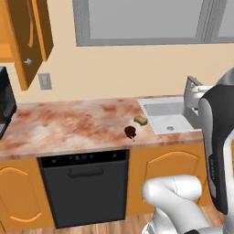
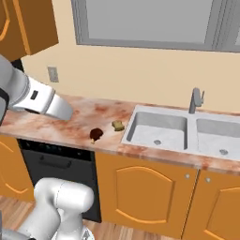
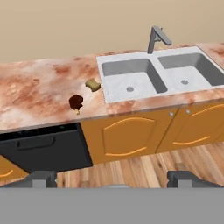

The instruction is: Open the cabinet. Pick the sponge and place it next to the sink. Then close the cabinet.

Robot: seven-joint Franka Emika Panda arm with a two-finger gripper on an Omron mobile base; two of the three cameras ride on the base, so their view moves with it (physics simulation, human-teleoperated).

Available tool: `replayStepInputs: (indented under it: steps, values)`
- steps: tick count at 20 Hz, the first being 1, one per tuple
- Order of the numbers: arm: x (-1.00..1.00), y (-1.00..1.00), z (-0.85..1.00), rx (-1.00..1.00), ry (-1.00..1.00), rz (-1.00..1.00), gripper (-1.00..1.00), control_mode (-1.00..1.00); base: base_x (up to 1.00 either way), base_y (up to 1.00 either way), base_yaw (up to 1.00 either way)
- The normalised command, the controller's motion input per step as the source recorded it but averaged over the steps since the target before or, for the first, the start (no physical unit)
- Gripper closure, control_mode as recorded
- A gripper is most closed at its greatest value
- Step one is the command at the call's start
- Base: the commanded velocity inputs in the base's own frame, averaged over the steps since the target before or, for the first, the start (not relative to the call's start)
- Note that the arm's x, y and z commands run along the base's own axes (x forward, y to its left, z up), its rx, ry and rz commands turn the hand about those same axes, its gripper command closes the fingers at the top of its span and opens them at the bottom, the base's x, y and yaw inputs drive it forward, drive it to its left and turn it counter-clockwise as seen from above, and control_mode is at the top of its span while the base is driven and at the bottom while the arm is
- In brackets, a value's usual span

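Note:
The sponge [image 1: 140,120] [image 2: 118,125] [image 3: 92,85], a small olive-yellow block, lies on the counter just left of the sink's rim. The sink [image 1: 157,109] [image 2: 157,129] [image 3: 131,81] is a pale grey basin with a grey faucet [image 3: 156,37]. At the upper left, the orange cabinet door [image 1: 32,36] [image 2: 28,23] with its round silver knob [image 1: 28,61] stands swung outward. In the hand view my gripper [image 3: 113,179] is open with nothing between its fingertips [image 3: 43,178], held back from the counter and above the floor.
A dark brown bar on a stick [image 1: 130,132] [image 2: 96,134] [image 3: 76,103] lies near the counter's front edge, left of the sponge. A black dishwasher [image 1: 84,183] sits under the counter. A dark appliance [image 1: 5,103] stands at the far left.

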Motion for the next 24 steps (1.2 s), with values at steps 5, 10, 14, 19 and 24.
replayStepInputs:
  steps: [5, 10, 14, 19, 24]
  values:
    - [0.00, 0.00, 0.00, 0.00, 0.00, 0.00, -1.00, 1.00, -0.60, 0.42, 0.04]
    - [0.00, 0.00, 0.00, 0.00, 0.00, 0.00, -1.00, 1.00, -0.41, 0.94, 0.09]
    - [0.00, 0.00, 0.00, 0.00, 0.00, 0.00, -1.00, 1.00, -0.11, 1.00, 0.11]
    - [0.00, 0.00, 0.00, 0.00, 0.00, 0.00, -1.00, 1.00, -0.01, 1.00, 0.07]
    - [0.00, 0.00, 0.00, 0.00, 0.00, 0.00, -1.00, 1.00, 0.00, 1.00, 0.00]
